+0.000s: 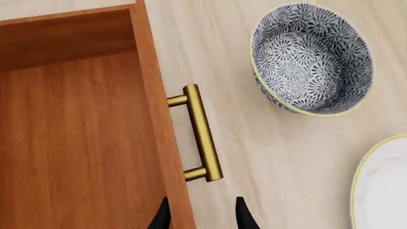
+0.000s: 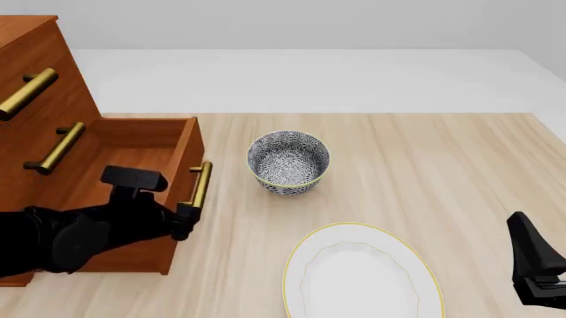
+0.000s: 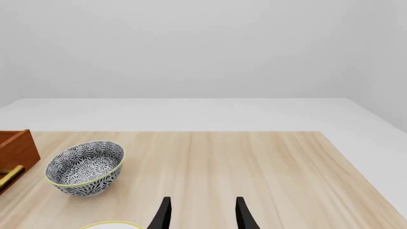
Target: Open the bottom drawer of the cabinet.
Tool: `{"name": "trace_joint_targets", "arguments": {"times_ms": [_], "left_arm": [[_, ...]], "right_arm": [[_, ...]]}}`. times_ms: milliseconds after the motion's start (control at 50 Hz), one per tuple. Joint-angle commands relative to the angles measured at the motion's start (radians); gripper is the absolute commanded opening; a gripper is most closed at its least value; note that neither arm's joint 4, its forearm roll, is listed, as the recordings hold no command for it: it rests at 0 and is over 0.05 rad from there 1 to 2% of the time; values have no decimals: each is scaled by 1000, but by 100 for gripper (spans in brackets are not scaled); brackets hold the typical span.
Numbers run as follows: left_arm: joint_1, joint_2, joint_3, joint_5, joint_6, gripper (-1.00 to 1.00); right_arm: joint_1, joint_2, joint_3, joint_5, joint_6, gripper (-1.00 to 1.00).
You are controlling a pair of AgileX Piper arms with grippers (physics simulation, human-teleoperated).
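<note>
No legible text or markings

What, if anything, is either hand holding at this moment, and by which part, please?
Nothing is held. The left hand is open, its fingers straddling the bottom drawer's front panel just short of the brass handle. The right hand is open over bare table.

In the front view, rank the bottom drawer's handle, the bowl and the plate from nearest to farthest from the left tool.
1. Handle: right at the left tool, on the pulled-out bottom drawer.
2. Bowl: to the right of the handle, farther up the table.
3. Plate: to the right near the front edge; farther away than the bowl.
</note>
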Motion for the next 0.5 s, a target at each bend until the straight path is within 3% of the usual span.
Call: {"name": "trace_joint_targets", "arguments": {"times_ms": [20, 340, 500], "left_arm": [[-84, 4, -32, -2, -55, 100], [-113, -10, -36, -1, -60, 100], [-68, -104, -27, 39, -5, 100]], "right_arm": [[0, 0, 0, 0, 0, 100], [0, 0, 0, 0, 0, 100], [0, 0, 0, 0, 0, 100]]}}
